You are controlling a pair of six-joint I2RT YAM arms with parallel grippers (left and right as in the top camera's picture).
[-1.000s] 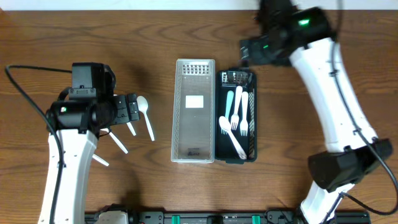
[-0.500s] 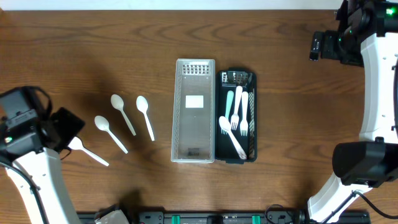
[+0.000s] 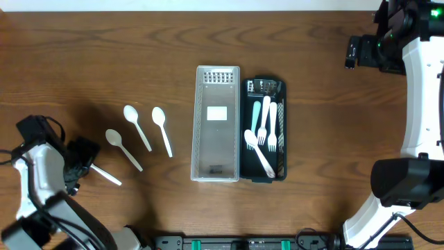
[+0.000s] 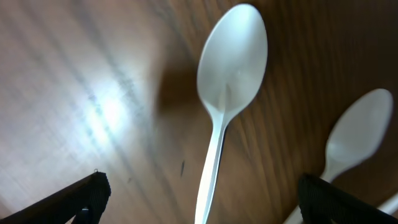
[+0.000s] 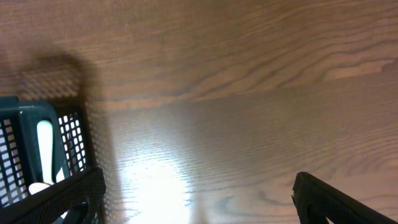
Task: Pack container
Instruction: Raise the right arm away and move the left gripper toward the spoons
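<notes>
Left gripper, fingers spread apart, hovers over a white spoon on the wooden table. Right gripper, likewise spread, hangs beside the dark basket.

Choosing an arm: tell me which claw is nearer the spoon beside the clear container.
Left. The left claw sits lower-left of that spoon; the right claw is far off at top right, beyond the clear container and dark basket.
</notes>
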